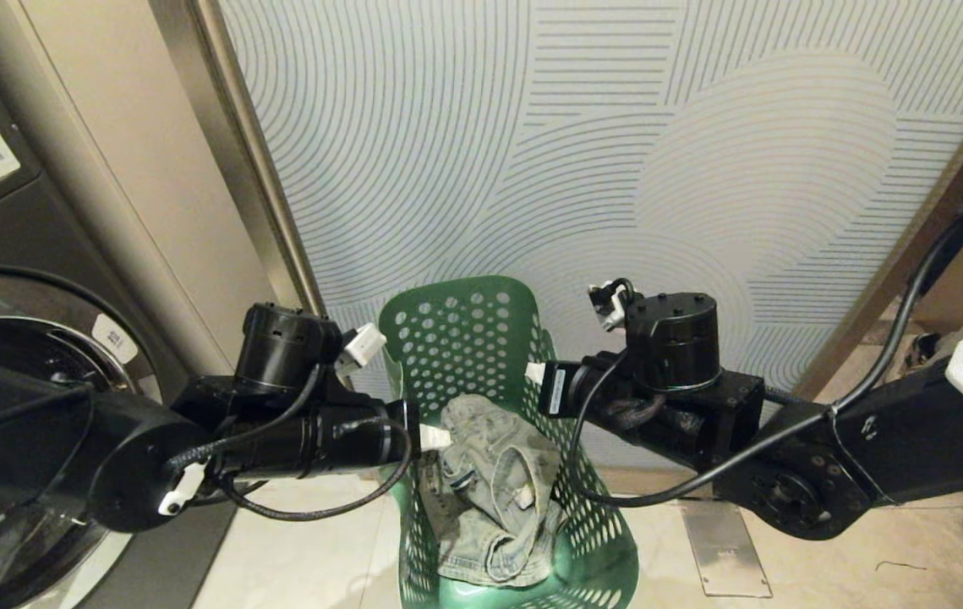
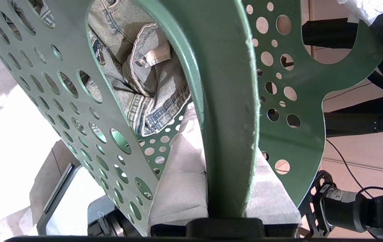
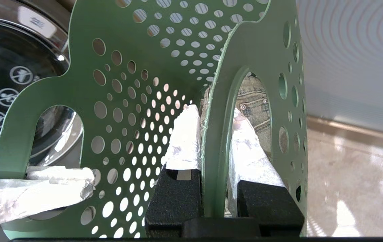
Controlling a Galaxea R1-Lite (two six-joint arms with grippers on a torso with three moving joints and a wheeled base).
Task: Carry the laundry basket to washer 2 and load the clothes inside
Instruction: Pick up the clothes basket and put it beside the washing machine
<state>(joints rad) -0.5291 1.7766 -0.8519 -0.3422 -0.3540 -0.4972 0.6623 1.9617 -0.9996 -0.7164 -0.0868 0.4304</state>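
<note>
While each claw, left (image 2: 226, 201) and right (image 3: 216, 148), clenches a basket (image 1: 456, 338) handle, washer (image 1: 33, 355) crowds left.

Warm, even indoor light; floor (image 2: 13, 141) glares white, perhaps overexposed, and the near basket handle (image 2: 228, 111) is blurred.

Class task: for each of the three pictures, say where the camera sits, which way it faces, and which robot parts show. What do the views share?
Head: on the head, looking down at the basket with the clothes; both arms show.
Left wrist: behind the left gripper, clamped on a handle; right arm beyond.
Right wrist: behind the right gripper, clamped on the other handle; washer beyond.
Shared: basket and clothes in all three.
</note>
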